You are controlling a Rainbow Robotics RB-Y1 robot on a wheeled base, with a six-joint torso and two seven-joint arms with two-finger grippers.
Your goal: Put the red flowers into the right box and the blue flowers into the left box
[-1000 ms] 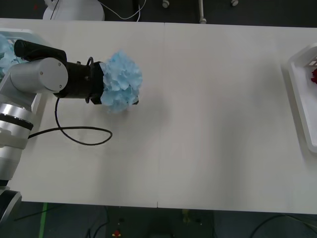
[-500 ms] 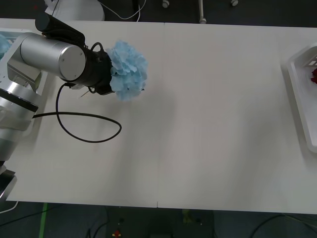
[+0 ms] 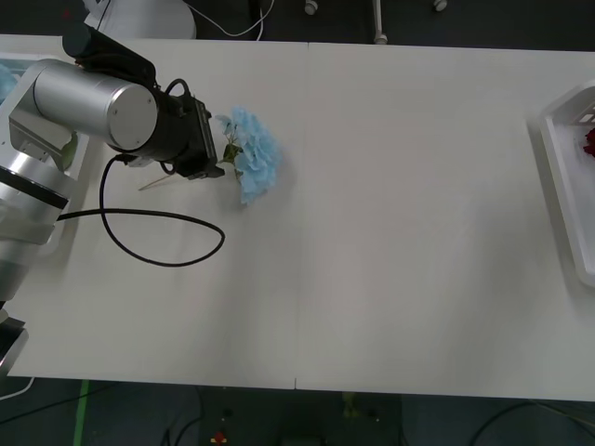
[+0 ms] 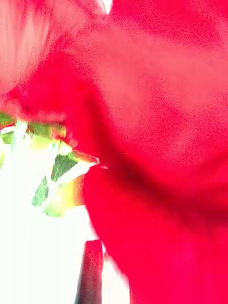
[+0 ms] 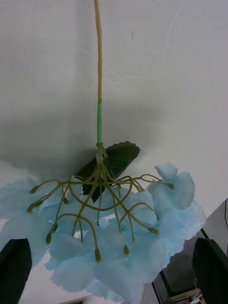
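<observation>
A blue flower [image 3: 256, 165] with a pale fluffy head lies tipped on the table left of centre, its thin stem [image 3: 154, 183] running back under my left arm. My left gripper [image 3: 221, 153] is right at the head with its jaws wide apart. In the left wrist view the head [image 5: 109, 237] sits between the two dark fingers [image 5: 14, 270] of the left gripper [image 5: 113, 243], underside showing, and the stem [image 5: 99, 85] runs away over the table. The left box [image 3: 23, 62] shows at the far left edge behind the arm. The right box [image 3: 562, 177] holds a red flower [image 3: 588, 141]. Red petals [image 4: 156, 118] and green leaves [image 4: 57, 171] are close in the right wrist view.
A black cable [image 3: 177, 246] from my left arm loops over the table in front of it. The white table [image 3: 400, 232] stretches between the two boxes. Dark floor and stand legs lie beyond the far edge.
My left arm moved only a little. The blue flower's head, held full and facing up before, now looks smaller, tipped on its side, with its stem end showing under the arm.
</observation>
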